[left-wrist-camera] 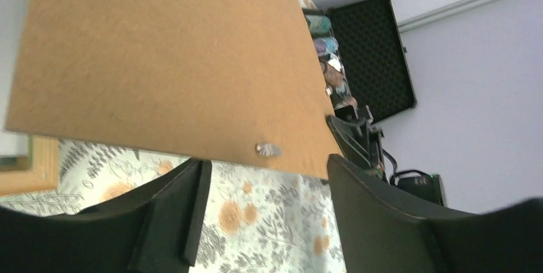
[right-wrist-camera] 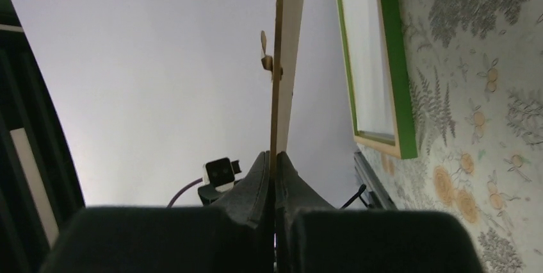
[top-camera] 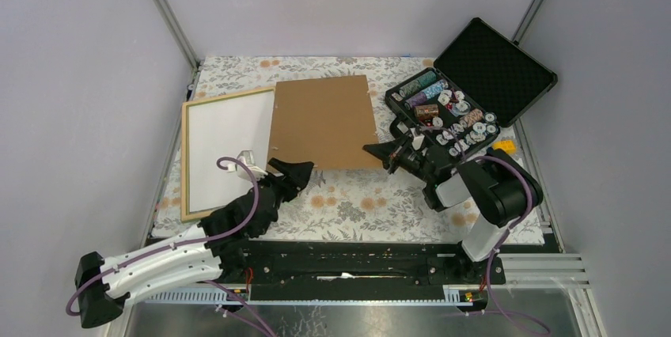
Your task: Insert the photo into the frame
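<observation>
On the floral cloth, the frame lay at nine o'clock, its white sheet probably the photo face down: light, floppy, best lifted by an edge. The left gripper stood spread beside the backing panel, whose five-o'clock corner the right gripper pinched; open cloth lay at six o'clock.

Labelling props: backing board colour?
Plain brown; the backing board shows best in the top external view.
</observation>
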### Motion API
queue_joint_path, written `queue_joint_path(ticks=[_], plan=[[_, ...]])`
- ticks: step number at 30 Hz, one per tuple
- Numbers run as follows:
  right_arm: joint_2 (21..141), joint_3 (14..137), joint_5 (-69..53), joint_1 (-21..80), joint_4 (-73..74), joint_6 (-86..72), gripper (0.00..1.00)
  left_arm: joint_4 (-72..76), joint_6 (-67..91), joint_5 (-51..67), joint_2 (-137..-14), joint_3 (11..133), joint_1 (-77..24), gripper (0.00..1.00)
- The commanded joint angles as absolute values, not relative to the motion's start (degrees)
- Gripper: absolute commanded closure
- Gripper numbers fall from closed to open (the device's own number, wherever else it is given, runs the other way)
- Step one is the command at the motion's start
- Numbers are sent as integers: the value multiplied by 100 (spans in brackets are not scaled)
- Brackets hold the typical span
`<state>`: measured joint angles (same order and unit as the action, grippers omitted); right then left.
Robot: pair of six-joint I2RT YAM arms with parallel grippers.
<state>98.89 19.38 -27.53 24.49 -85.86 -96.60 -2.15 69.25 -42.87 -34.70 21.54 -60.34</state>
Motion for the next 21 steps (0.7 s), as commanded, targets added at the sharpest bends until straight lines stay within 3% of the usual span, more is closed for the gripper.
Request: queue_joint_path(ticks=[1, 3, 4, 11, 14, 18, 21], plan=[[9323, 2448, -3550, 1980, -8772, -8985, 100, -754, 6531, -3717, -3214, 2359, -6074, 17], [9035, 2809, -3962, 1786, -7828, -8458, 100, -1266, 6396, -3646, -3087, 2452, -6074, 3], [8896, 2970, -4097, 1707, -7333, -8165, 100, -1568, 6364, -3640, -3025, 2509, -6073, 2], [8078, 4092, -4741, 1018, -4285, -6192, 100, -3585, 6040, -4077, -2868, 3209, -6073, 1], [7846, 4394, -4935, 760, -3726, -5812, 100, -4336, 5934, -4564, -3129, 3752, -6046, 1], [7599, 4600, -5180, 321, -3264, -5525, 100, -4213, 5430, -4441, -3644, 4260, -5754, 1], [7368, 4641, -5176, 137, -2775, -5168, 100, -3670, 4834, -3423, -4320, 4447, -4853, 1]])
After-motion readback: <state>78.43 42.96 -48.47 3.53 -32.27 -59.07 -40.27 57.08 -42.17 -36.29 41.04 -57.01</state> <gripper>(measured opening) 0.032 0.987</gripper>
